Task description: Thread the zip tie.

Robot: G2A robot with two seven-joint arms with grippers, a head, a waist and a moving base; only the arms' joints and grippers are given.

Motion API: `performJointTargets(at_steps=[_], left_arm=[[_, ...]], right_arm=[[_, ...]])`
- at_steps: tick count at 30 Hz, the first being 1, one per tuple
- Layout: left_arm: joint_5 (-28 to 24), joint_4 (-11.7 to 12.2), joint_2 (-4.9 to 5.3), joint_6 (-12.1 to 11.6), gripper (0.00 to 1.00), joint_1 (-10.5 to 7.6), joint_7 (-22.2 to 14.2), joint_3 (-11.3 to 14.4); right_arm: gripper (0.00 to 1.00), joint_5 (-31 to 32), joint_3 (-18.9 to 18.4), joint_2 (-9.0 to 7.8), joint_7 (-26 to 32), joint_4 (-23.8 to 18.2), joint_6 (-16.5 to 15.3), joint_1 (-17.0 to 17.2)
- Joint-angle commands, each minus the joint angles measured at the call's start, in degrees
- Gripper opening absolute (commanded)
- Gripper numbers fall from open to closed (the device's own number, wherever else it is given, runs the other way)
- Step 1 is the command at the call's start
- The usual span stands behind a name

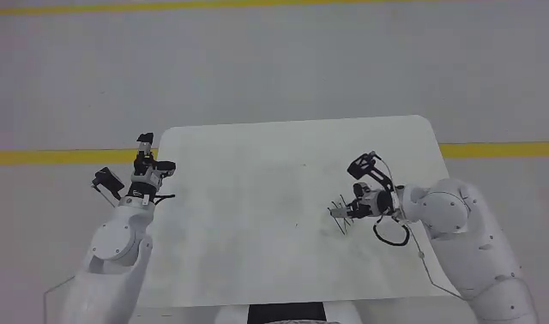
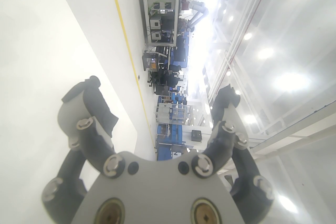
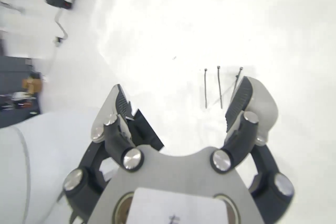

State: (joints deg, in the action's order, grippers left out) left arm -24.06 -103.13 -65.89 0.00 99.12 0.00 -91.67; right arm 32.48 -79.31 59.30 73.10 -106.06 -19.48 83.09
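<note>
wide-open and empty, the right tool (image 3: 181, 84) hangs low over the surface (image 3: 183, 12) just beside the zip ties (image 3: 220, 86) lying in a loose row, likely lining up a pick, while the left tool (image 2: 160, 86), equally spread and empty, sits at the surface's left edge.

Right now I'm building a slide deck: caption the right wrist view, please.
Open right gripper over the white table, black zip ties lying beside one of its fingers.
</note>
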Motion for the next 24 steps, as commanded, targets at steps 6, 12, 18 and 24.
performJointTargets(at_steps=[6,12,18,24], left_arm=[[0.0,0.0,0.0,0.0,1.0,0.0,0.0,0.0],[0.0,0.0,0.0,0.0,1.0,0.0,0.0,0.0],[0.0,0.0,0.0,0.0,1.0,0.0,0.0,0.0],[0.0,0.0,0.0,0.0,1.0,0.0,0.0,0.0]], right_arm=[[1.0,9.66,10.25,-1.98,6.54,1.85,0.0,-4.96],[1.0,9.38,12.54,-2.41,6.54,1.62,0.0,-5.78],[1.0,9.38,12.54,-2.41,6.54,1.62,0.0,-5.78],[1.0,3.51,11.02,-2.69,-1.16,3.22,0.0,-4.65]])
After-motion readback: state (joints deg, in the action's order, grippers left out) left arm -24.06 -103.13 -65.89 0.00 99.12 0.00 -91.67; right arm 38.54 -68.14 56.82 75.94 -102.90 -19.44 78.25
